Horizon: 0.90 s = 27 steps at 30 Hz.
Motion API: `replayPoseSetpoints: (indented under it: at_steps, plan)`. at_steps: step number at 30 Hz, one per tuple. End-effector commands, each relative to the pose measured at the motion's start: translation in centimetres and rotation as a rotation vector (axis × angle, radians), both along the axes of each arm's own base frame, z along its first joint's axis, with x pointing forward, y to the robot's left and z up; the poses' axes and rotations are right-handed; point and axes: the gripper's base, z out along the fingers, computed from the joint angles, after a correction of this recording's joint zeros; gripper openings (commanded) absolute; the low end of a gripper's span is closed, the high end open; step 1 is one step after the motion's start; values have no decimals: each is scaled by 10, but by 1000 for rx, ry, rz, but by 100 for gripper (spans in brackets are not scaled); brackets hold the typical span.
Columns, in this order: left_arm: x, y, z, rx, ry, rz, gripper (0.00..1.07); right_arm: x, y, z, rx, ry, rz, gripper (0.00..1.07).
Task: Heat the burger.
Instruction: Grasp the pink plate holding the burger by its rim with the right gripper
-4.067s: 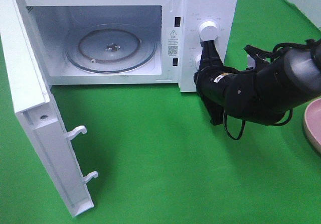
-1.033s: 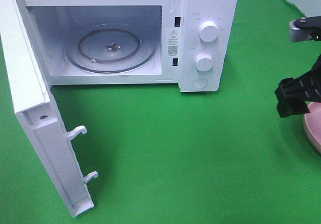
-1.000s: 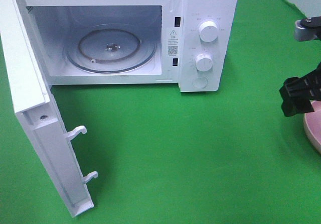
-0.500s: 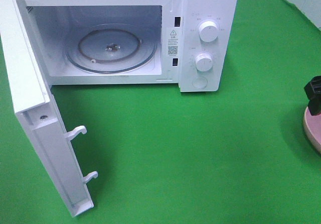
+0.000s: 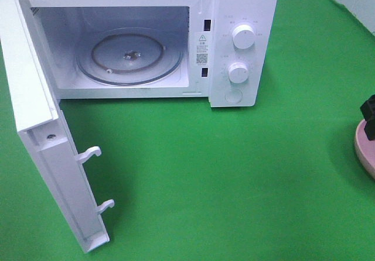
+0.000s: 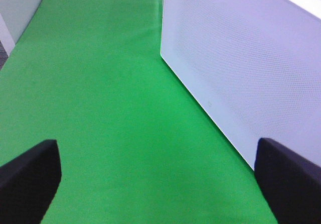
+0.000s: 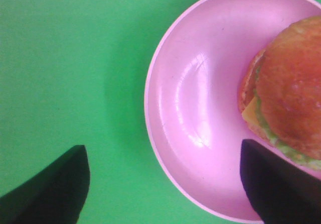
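The microwave (image 5: 258,15) door (image 5: 47,155) is open, but the burger (image 7: 286,88) sits ungrasped on the plate (image 7: 190,108) at the tabletop's right edge, the right gripper (image 7: 165,189) open above it and the left gripper (image 6: 158,179) open and empty, so loading, closing and heating remain.

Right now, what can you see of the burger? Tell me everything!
The burger has a shiny golden-brown domed bun, with green lettuce and yellow cheese peeking out at its edge. It sits upright on one side of the round pink plate, partly cut off by the picture. The open right claw hangs over the plate, not gripping the burger.
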Motion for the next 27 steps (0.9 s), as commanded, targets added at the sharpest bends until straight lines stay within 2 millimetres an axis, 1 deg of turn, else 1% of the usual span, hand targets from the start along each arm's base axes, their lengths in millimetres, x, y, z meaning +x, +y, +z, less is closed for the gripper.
replayPoseSetpoints:
  at_steps: [1,3,4,5,8,9,10,11,16,17,18,20,23,24,27]
  plan:
    - [-2,0,0,-4,-21,-3,98,4,-1,-9,2,38,5,79]
    - [-2,0,0,-4,-21,-3,98,9,-1,-22,4,78,7,79]
    - [-2,0,0,-4,-21,-3,98,9,-1,-22,4,78,7,79]
    - [-2,0,0,-4,-21,-3,98,12,-1,-29,4,97,9,79]
    - [-2,0,0,-4,-21,-3,98,13,-1,-31,5,103,10,79]
    - [-2,0,0,-4,-21,-3,98,15,-1,-37,6,119,11,79]
    - [-2,0,0,-4,-21,-3,98,15,-1,-37,6,119,11,79]
    - [-2,0,0,-4,-21,-3,98,17,-1,-42,5,126,15,79]
    - [-2,0,0,-4,-21,-3,98,20,-2,-52,0,145,23,79]
    - [-2,0,0,-4,-21,-3,98,22,-2,-57,-6,153,28,79]
    - [-2,0,0,-4,-21,-3,98,22,-2,-57,-6,153,28,79]
    - [-2,0,0,-4,-21,-3,98,26,-2,-67,-3,164,31,78]
    - [-2,0,0,-4,-21,-3,98,27,-2,-71,-1,166,34,78]
    - [-2,0,0,-4,-21,-3,98,29,-2,-75,1,171,36,78]
    - [-2,0,0,-4,-21,-3,98,30,-1,-81,5,178,32,77]
